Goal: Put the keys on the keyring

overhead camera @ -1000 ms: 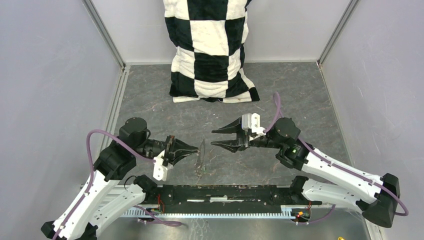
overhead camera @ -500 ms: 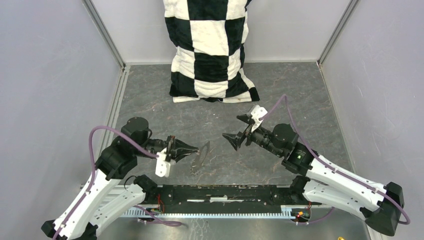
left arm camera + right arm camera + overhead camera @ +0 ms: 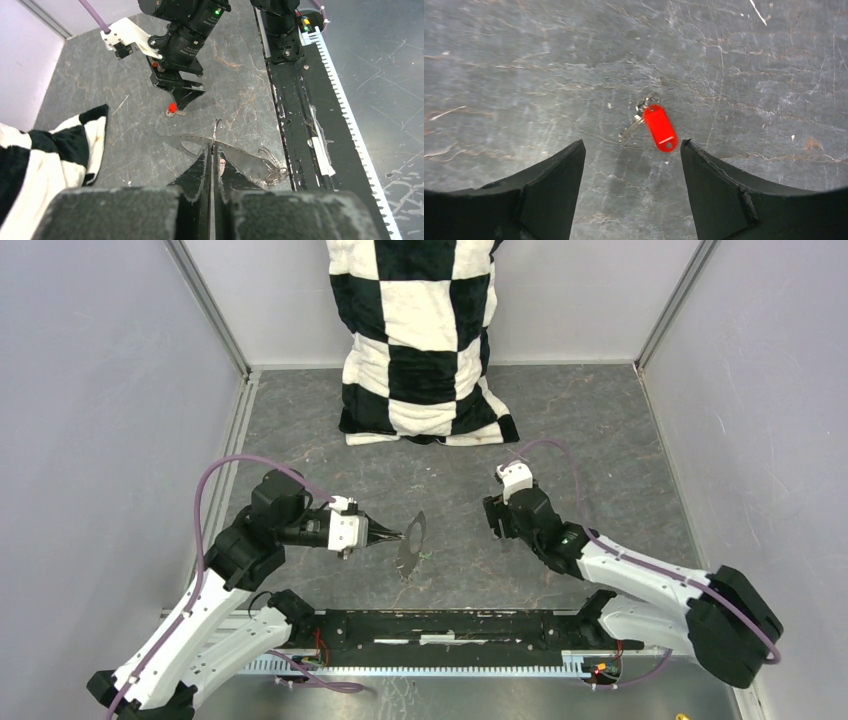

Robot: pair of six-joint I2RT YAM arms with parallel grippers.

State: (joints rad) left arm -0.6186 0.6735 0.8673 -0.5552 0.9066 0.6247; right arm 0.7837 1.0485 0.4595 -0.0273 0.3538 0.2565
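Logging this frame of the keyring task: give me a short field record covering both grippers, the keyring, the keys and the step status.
left gripper: shut on the keyring, pinching its thin wire
right gripper: open, pointing down over the red key, not touching it
red key: lying flat on the table, apart from the keyring
green key: not made out in any view
background: checkered cloth at the far wall
status: red key not yet picked up or threaded

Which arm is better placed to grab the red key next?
Right. The right gripper is open just over the red key, which shows between its jaws in the wrist view. The left gripper is shut on the keyring, so it is busy.
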